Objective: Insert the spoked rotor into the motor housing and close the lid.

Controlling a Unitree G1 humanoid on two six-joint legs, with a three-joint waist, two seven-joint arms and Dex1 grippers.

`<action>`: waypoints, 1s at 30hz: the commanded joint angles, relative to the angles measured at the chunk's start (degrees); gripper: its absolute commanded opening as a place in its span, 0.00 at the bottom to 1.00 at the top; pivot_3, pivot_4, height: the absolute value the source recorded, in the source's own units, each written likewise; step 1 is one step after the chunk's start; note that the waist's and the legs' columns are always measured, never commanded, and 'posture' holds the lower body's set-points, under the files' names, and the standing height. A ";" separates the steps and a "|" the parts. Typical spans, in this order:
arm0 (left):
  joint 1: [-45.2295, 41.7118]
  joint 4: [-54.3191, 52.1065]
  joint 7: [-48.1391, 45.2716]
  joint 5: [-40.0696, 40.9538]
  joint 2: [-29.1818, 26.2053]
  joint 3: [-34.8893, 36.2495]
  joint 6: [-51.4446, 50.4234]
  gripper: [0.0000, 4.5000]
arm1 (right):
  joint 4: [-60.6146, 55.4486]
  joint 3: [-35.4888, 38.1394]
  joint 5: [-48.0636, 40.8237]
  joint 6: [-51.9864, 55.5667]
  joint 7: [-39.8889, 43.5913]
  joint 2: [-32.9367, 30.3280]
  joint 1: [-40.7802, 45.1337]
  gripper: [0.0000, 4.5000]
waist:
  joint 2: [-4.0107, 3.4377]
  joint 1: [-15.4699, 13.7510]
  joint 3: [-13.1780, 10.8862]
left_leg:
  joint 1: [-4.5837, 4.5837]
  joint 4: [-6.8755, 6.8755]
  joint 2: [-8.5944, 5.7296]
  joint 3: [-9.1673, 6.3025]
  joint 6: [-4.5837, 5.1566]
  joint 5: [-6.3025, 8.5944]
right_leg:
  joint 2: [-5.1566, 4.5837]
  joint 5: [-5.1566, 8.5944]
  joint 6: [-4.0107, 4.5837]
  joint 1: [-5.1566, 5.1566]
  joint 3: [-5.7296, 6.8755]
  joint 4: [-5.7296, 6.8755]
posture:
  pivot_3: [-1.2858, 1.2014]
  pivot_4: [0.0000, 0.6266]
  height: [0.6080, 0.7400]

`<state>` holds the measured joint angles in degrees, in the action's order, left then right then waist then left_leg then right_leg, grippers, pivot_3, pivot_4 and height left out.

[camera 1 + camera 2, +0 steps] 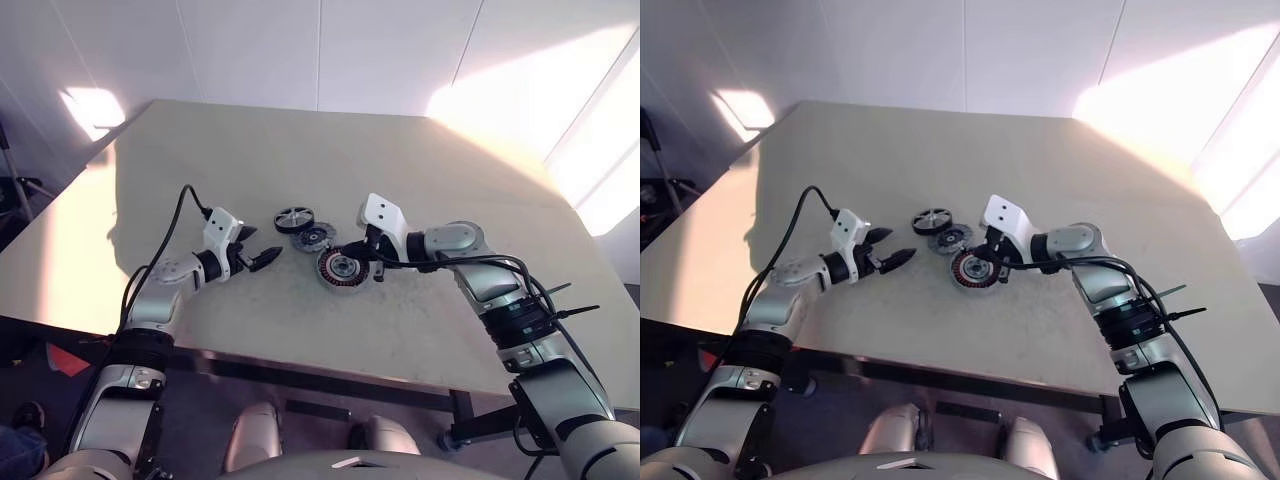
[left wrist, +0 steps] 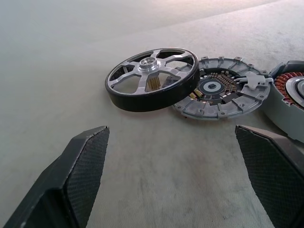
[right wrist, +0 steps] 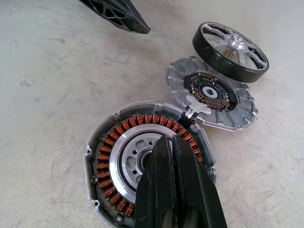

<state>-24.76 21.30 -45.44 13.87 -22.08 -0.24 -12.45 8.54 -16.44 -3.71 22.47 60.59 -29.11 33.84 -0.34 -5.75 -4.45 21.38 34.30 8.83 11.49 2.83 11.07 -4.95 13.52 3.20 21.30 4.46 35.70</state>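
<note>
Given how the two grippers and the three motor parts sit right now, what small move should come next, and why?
Probably the open left gripper should ease forward to straddle the black spoked rotor ring. The rotor leans on the flat grey perforated lid, ungripped, ahead of the left fingers. The round copper-wound motor housing lies open and without a rotor, with the shut right gripper over it.

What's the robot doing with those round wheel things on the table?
It is putting a motor together. The right gripper is shut, empty, just over the open motor housing. The left gripper is open, facing the spoked rotor, which leans on the lid. The rotor is not yet in the housing, and the lid lies beside it on the table.
</note>
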 commanded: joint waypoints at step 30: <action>0.01 -2.39 0.51 0.21 0.16 0.93 0.38 1.00 | 0.54 -1.53 1.77 0.96 -3.22 2.57 -4.63 0.01 | 0.00 0.09 0.01 | 0.04 -0.03 0.00 0.00 0.01 0.01 | 0.00 0.00 0.00 0.05 0.00 -0.04 | 0.52 0.00 1.00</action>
<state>-24.15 21.16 -45.23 13.81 -21.46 -0.22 -12.48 8.75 -16.74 -2.50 23.41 57.85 -26.76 29.71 -0.35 -5.65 -4.45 21.39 34.28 8.83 11.49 2.84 11.08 -4.95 13.52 3.20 21.34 4.46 35.68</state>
